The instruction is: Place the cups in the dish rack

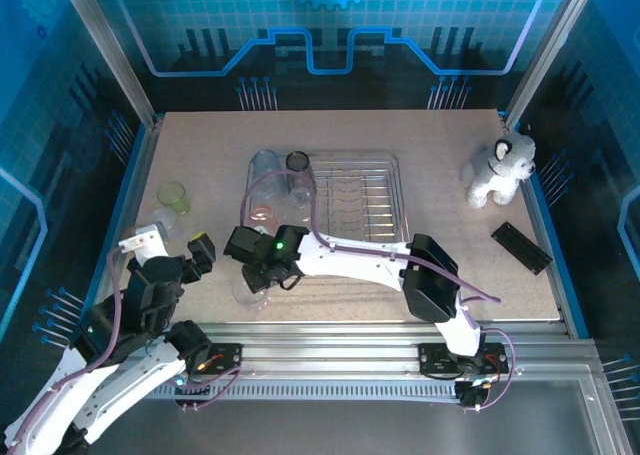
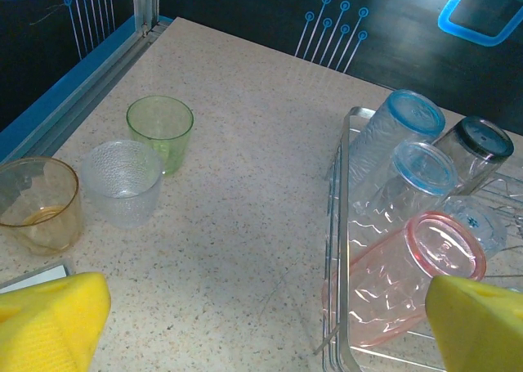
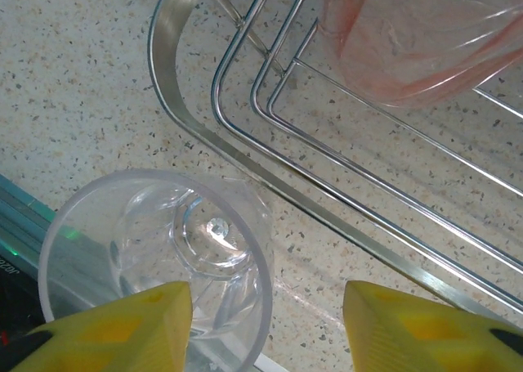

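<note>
Clear plastic, one cup [image 3: 155, 257] stood upright on the speckled surface [image 3: 73, 78], just outside the near corner of the dish rack [image 3: 245, 155]. The right tool [image 3: 268, 311] hung over it with its yellow fingers [image 3: 417, 327] apart, the cup's wall between them and not yet clamped. Inside the rack's left end a pink cup [image 2: 409, 266] stood upside down, next to two blue-rimmed cups [image 2: 404, 123] and a smoky dark cup [image 2: 482, 143]. Well to the left, a pale green cup [image 2: 159, 127], a clear textured cup [image 2: 122, 180] and a yellowish cup [image 2: 37, 200] stood close together. The left tool [image 2: 265, 307] hovered released, holding nothing. A plush dog [image 1: 500, 170] sat at the far right.
</note>
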Controlling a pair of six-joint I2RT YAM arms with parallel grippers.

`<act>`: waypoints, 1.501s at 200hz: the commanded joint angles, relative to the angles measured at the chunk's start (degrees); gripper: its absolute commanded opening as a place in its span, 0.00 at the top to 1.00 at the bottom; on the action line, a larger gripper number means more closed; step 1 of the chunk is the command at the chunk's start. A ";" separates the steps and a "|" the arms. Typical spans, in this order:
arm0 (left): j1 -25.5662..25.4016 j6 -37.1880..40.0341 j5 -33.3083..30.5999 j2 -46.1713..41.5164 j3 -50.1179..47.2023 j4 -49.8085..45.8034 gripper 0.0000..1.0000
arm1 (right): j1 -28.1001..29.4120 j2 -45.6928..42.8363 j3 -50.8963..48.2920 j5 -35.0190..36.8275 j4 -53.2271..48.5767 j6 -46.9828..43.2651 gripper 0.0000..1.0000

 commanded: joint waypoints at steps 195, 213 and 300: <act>0.02 -1.79 -0.16 -3.04 -1.07 0.78 0.01 | 3.07 3.85 8.87 5.56 -6.52 -11.57 1.00; -0.02 -1.28 1.05 -4.61 -1.12 2.37 0.01 | 3.11 -0.36 6.48 4.86 -3.99 -13.75 1.00; -0.03 13.11 24.90 -7.54 -4.26 24.31 0.00 | -5.83 -34.88 -23.76 -7.08 17.81 -23.71 1.00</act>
